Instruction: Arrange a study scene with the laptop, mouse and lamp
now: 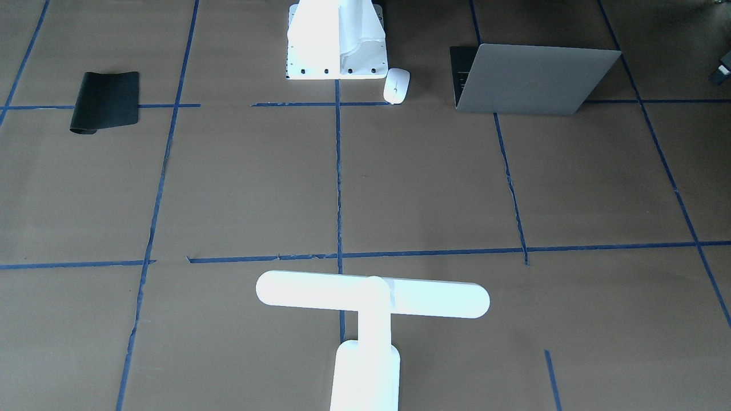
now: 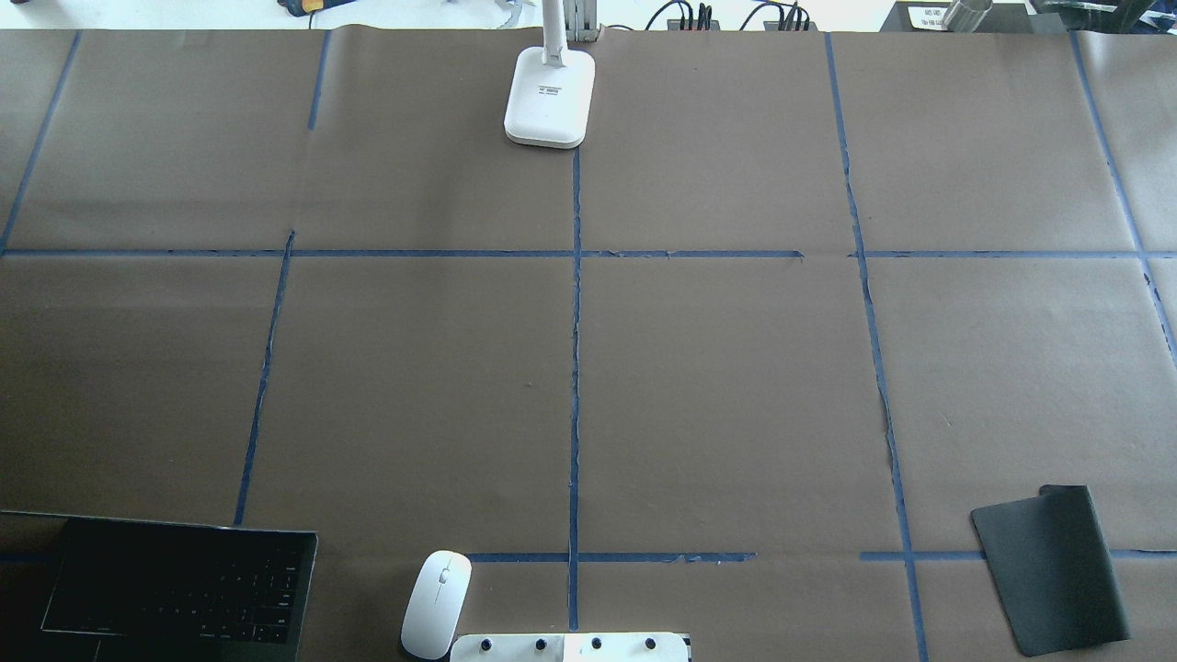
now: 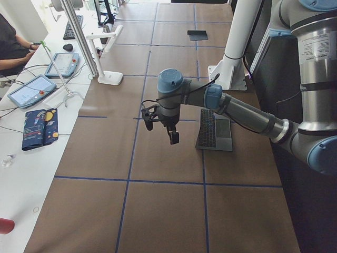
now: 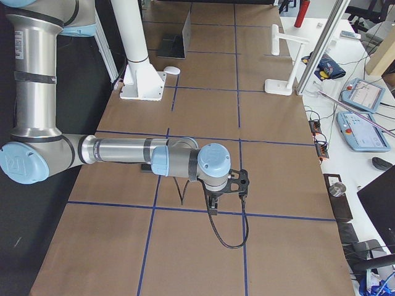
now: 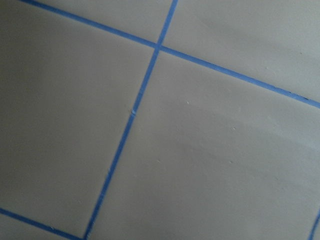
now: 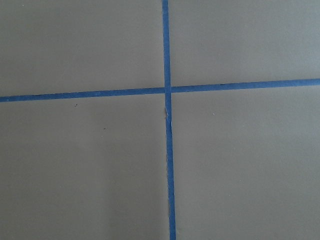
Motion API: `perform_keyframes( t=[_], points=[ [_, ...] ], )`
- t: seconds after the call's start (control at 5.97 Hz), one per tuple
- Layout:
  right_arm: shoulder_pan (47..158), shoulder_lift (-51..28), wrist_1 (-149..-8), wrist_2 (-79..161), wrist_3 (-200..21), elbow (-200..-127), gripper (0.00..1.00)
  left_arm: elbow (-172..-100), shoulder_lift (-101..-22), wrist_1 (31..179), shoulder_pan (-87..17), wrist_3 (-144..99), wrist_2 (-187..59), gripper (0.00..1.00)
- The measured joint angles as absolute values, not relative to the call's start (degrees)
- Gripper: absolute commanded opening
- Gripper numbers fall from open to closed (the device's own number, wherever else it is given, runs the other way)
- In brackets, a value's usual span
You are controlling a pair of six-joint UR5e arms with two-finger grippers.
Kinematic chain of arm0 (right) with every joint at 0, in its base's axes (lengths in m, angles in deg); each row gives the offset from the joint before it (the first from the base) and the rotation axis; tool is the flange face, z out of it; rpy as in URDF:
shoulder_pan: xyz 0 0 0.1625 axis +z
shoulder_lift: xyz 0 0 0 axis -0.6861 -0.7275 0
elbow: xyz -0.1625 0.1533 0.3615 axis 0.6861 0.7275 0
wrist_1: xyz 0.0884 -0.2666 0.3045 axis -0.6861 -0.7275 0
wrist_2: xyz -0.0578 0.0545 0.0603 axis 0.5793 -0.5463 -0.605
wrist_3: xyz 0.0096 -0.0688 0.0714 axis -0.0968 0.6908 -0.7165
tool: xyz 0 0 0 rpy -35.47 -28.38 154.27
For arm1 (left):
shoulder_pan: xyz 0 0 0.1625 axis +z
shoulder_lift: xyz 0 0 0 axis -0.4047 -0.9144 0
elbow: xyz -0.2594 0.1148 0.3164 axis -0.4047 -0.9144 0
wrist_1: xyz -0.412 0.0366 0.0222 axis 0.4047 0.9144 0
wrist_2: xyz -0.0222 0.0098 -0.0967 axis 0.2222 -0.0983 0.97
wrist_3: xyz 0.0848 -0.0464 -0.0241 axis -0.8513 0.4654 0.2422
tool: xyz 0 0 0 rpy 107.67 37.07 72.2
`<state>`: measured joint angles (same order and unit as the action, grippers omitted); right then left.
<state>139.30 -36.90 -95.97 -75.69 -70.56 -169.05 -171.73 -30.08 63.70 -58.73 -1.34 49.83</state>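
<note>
The laptop [image 1: 531, 80] stands open at the near left corner of the table, and its dark keys show in the overhead view [image 2: 175, 588]. The white mouse [image 1: 396, 85] [image 2: 436, 604] lies beside the pedestal, right of the laptop. The lamp [image 1: 371, 297] stands at the far middle edge, with its base in the overhead view [image 2: 549, 97]. My left gripper [image 3: 172, 137] hangs in the air near the laptop [image 3: 213, 129]. My right gripper [image 4: 213, 206] hangs above the table's right end. Both are open. Both wrist views show only brown paper and blue tape.
A black mat [image 2: 1048, 570] lies at the near right, one end curled up. The white boxy pedestal [image 1: 337, 40] stands at the near middle edge. A side bench with tablets [image 3: 31, 89] and a seated person [image 3: 10, 42] runs along the far side.
</note>
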Motion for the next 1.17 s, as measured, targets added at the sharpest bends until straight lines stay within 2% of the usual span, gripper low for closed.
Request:
perform_keyframes(
  t=[0.67,1.17],
  points=[
    [139.3,-36.71,-96.03,-76.16,-70.7,-169.16,1.0,-183.23,-28.84,64.08,-44.75,32.04,49.38,1.0],
    [139.3,-36.61,-95.99,-76.13,-70.72,-169.04,1.0,-187.31,-28.8,65.6,-34.93,54.9,44.44,1.0]
  ],
)
